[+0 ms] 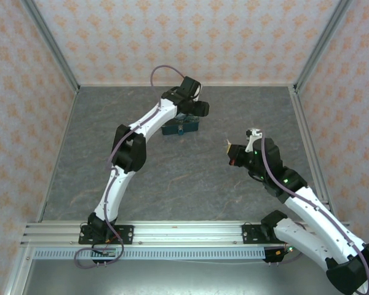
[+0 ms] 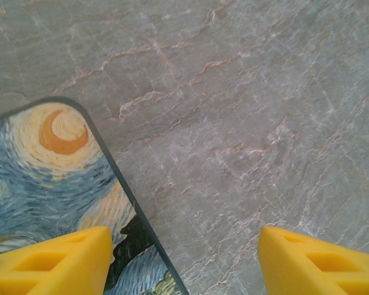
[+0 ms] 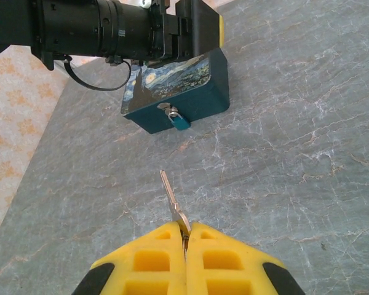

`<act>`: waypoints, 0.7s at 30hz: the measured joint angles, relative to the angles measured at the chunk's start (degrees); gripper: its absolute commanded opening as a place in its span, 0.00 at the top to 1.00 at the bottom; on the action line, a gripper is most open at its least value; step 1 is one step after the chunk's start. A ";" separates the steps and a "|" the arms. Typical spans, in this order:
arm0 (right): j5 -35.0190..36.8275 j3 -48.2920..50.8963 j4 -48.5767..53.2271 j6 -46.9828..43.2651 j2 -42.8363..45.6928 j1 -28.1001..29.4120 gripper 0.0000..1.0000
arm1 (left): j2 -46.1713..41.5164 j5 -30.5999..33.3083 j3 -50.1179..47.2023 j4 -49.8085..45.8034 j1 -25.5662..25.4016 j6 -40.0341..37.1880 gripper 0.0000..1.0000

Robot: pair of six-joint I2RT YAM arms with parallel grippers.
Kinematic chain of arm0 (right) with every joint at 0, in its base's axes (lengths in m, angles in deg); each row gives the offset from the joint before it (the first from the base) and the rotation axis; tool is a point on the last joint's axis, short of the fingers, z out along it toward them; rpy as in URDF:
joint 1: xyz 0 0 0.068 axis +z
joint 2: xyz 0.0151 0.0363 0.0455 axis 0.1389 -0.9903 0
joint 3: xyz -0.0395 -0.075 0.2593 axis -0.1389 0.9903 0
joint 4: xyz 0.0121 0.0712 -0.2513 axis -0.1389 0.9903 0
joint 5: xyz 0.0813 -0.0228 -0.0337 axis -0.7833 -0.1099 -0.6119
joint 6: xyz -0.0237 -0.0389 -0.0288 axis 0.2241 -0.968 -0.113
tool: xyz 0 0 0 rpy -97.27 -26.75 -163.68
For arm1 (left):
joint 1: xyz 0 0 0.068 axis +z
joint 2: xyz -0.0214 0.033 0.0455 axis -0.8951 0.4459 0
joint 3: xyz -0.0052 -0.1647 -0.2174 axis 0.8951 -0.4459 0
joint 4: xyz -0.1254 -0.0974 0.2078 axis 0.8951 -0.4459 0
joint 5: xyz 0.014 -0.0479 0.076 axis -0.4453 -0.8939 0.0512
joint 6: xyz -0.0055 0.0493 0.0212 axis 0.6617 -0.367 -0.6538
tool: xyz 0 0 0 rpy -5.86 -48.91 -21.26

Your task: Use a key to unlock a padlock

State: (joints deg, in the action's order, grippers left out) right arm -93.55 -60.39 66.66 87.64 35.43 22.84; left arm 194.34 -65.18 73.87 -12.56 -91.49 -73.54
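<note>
The Starry Night printed tin is sitting on the grey marbled surface, toward the far middle. The tiny teal-blue padlock is hanging from a small metal hasp on the tin's near side wall, facing the right arm. The left gripper is hovering just over the tin with its jaws partly open. In the left wrist view, one yellow fingertip is sitting over the tin's printed lid near a rounded corner, and the other is over bare surface beside it. The right gripper is waiting to the right of the tin and nearer, apart from it, with its jaws clenched on a silver key. The key's blade is sticking out from between the fingertips and pointing toward the padlock, with open surface lying between the two.
</note>
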 measured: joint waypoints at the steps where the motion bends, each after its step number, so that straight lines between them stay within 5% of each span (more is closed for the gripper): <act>1: -0.02 0.13 0.00 0.02 0.00 -0.02 1.00 | 0.15 0.00 -0.04 -0.44 0.00 0.15 0.36; 21: -0.02 0.72 0.04 0.13 -0.02 -3.23 1.00 | -15.50 -1.11 -26.86 8.79 -4.07 -0.33 0.37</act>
State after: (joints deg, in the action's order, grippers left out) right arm -93.57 -59.67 66.71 87.78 35.41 19.61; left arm 178.84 -66.30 47.01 -3.77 -95.55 -73.87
